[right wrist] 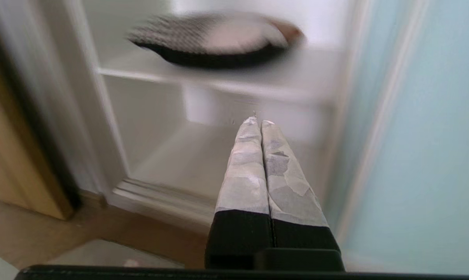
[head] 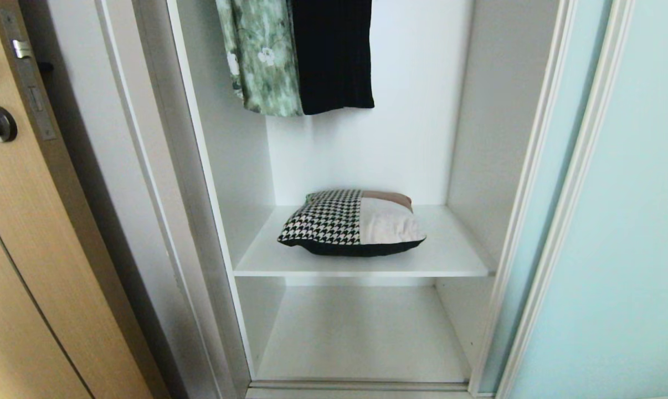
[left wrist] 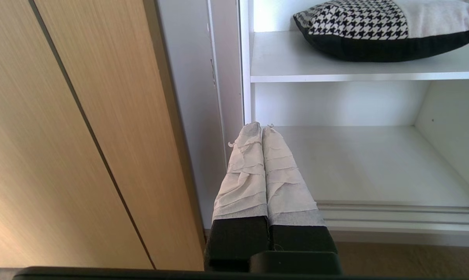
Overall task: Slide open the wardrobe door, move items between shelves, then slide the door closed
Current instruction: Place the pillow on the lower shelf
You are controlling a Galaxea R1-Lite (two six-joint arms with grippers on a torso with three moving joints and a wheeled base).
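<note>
Wardrobe [head: 201, 166] open, cushion [head: 353, 221] on upper shelf [head: 450, 260].

The green flowery cloth [head: 265, 55] and the black cloth [head: 334, 52] hang down from above, and the top edge of the head view cuts them off, so what they hang on is hidden. The sliding wardrobe door [head: 616, 221] runs off the right edge. The wooden door [head: 29, 249] runs off the left edge. In the right wrist view the pillow [right wrist: 215, 41] is smeared and its pattern is hard to see.
</note>
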